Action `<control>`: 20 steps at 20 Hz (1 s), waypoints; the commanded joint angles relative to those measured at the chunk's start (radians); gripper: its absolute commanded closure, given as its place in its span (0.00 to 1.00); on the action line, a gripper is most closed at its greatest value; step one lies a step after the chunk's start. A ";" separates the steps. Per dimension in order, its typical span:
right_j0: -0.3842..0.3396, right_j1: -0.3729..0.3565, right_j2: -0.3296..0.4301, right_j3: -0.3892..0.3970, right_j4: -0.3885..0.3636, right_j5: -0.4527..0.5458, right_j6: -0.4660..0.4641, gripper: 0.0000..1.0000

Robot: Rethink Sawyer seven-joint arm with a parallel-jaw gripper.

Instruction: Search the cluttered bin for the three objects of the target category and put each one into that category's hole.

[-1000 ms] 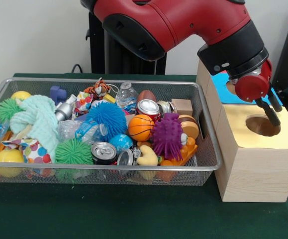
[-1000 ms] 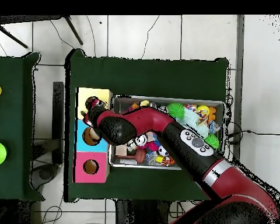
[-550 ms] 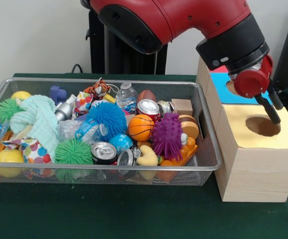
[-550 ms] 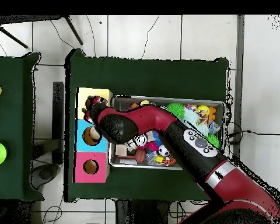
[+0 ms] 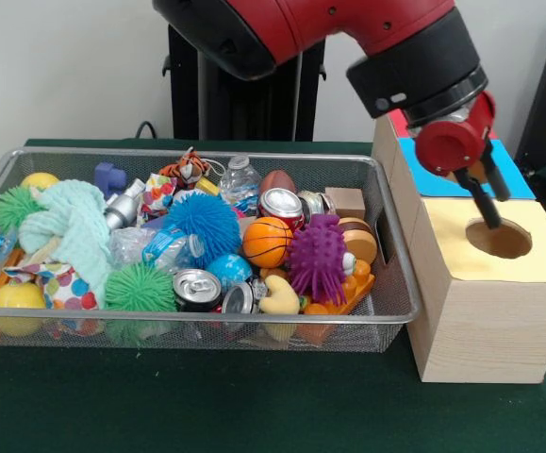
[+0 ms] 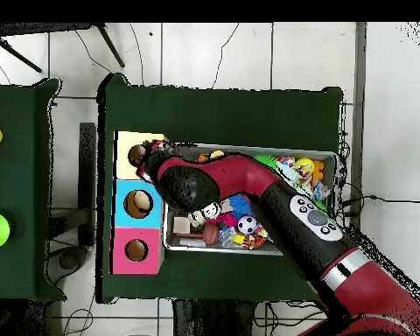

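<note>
At right of frame the gripper hung over the yellow hole, fingers narrow and empty

Green table: wire bin, wooden box

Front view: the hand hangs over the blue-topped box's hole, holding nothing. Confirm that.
Wrong box. In the front view the hand hangs at the edge of the hole in the yellow-topped box, not the blue-topped box behind it. Nothing shows in the hand.
</note>
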 commanded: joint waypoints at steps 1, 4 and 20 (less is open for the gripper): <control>-0.007 -0.066 -0.155 -0.110 -0.006 0.366 -0.065 0.00; 0.015 -0.091 -0.212 -0.162 -0.045 0.523 -0.109 0.00; -0.090 -0.113 -0.159 -0.272 -0.230 0.834 -0.357 0.00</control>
